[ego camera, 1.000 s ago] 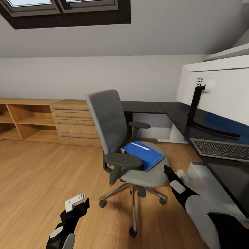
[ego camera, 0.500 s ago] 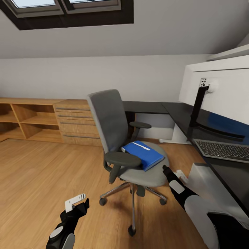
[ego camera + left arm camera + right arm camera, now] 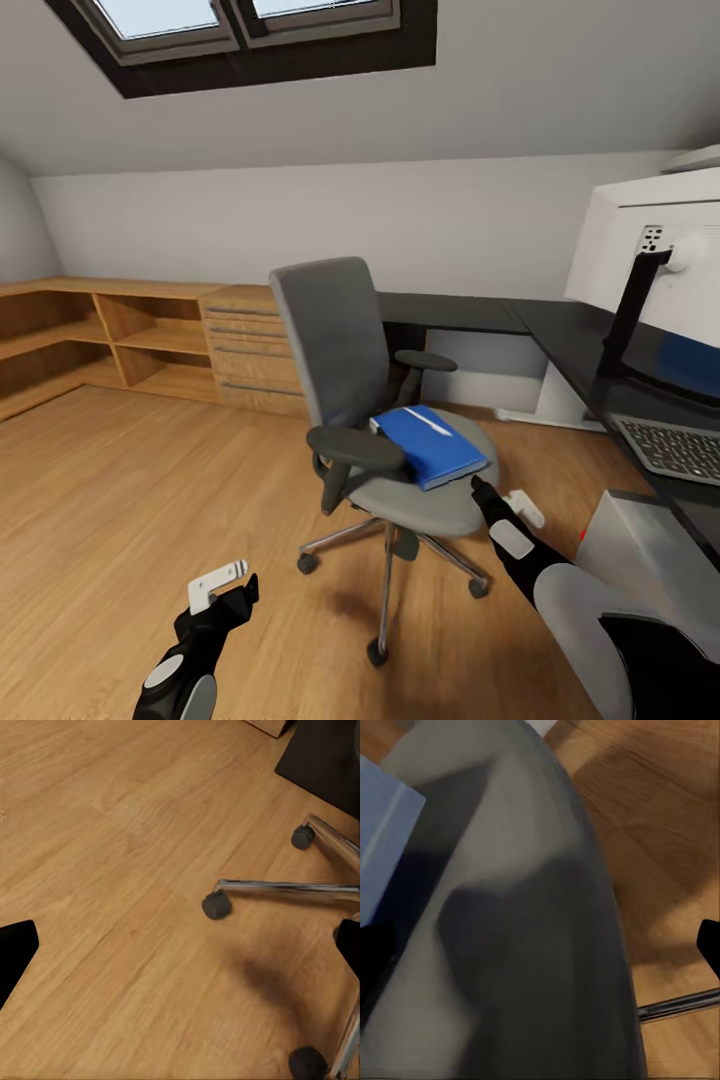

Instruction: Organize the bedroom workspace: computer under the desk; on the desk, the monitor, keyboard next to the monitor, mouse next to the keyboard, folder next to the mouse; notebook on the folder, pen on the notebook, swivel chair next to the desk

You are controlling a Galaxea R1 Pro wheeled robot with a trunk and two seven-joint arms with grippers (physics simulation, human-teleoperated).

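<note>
Swivel chair (image 3: 385, 400) is standing on the wood floor (image 3: 130, 500), well out from the tabletop (image 3: 560, 335), seat turned partly toward the robot. That is likely why the right arm is reaching in from the seat's front edge.

Blue folder (image 3: 432, 446) is lying flat on the seat, askew to it, with a thin white thing on top, probably the pen (image 3: 431, 421); too small to be sure. Whether a notebook is lying between them I cannot tell.

Right gripper (image 3: 505, 497) is hanging just beside the seat's near edge, close to the folder's corner but apart from it. Right wrist view is showing the grey seat close up, a pale blue corner of the folder (image 3: 382, 832) at one side, and dark fingertips at opposite edges of the frame, so the jaws are standing wide apart and holding nothing. Judging by this, it is lining up for a grab at the folder.

Left gripper (image 3: 218, 588) is hanging low over bare floor, parked out of the way. Its wrist view is looking down on the chair's chrome base and casters (image 3: 216, 904), fingertips far apart: spread, empty.

Monitor (image 3: 660, 270) and keyboard (image 3: 675, 448) are sitting on the tabletop at right, keyboard in front of the monitor stand. Mouse and computer: unconfirmed.
</note>
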